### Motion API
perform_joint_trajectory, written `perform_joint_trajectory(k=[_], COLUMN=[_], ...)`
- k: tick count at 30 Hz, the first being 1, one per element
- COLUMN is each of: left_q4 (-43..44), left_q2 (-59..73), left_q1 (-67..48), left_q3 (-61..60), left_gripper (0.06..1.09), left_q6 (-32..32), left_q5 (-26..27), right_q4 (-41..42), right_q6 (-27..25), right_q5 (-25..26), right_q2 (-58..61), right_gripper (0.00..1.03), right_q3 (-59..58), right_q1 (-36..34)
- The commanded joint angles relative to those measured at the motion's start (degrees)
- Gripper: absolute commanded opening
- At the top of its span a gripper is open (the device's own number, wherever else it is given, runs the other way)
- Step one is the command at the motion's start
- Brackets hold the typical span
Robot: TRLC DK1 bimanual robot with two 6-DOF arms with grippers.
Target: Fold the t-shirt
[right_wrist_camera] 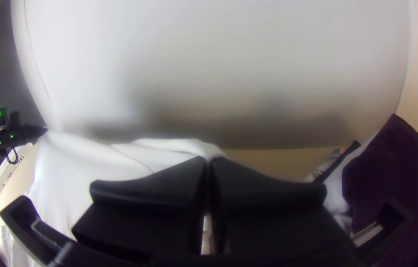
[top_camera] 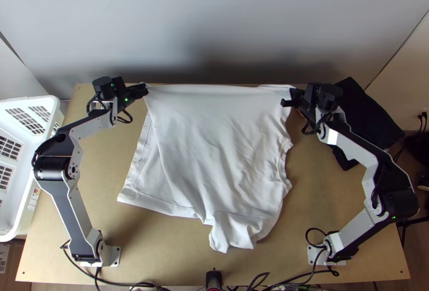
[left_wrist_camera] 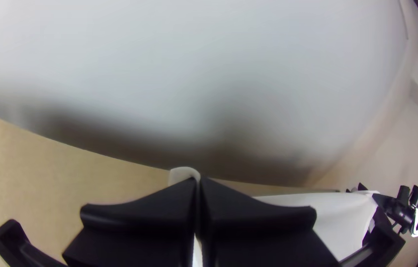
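Left gripper and right gripper, both closed, pinch the white t-shirt; its gripped cloth is mostly hidden.

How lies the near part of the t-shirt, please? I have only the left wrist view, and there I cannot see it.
Observer: In the top view, the near end of the white t-shirt is bunched, right of its middle.
Operator: Thank you. And how is the side edge toward the right arm?
Observer: It is uneven and wrinkled, roughly halfway between the far and near ends.
Operator: Please, what stands beside the table, on the left?
Observer: A white plastic basket with grid openings, beside the left edge of the table.
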Motion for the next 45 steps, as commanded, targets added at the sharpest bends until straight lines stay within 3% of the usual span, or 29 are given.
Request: perform_joint_trajectory(k=[1, 7, 18, 30, 39, 45], left_q4=[-1.4, -1.6, -2.0, -2.0, -1.2, -0.3], left_q2=[-1.0, -5.0, -13.2, -17.3, -14.5, -8.5], left_q1=[0.1, -0.7, -2.0, -1.9, -0.6, 1.5], left_q3=[-1.4, -5.3, -13.9, -18.5, -15.8, -10.0], left_gripper=[0.09, 0.09, 0.09, 0.09, 0.09, 0.09], left_q6=[1.9, 2.8, 3.9, 3.9, 3.6, 6.1], left_q5=[0.1, 1.0, 3.0, 4.5, 5.3, 1.5], right_q4=[-0.2, -2.8, -15.5, -20.2, -14.5, -8.7], right_q6=[-0.6, -0.6, -1.9, -2.6, -2.4, -4.1], right_q5=[0.3, 0.2, 0.2, 0.1, 1.1, 4.6], right_q2=[-1.6, -7.1, -15.5, -22.4, -21.4, -19.3], right_gripper=[0.02, 0.02, 0.02, 0.02, 0.02, 0.02], right_q3=[-2.4, -3.5, -5.9, -9.3, -10.3, -11.0], right_q1=[-0.4, -0.8, -0.7, 0.4, 0.0, 0.0])
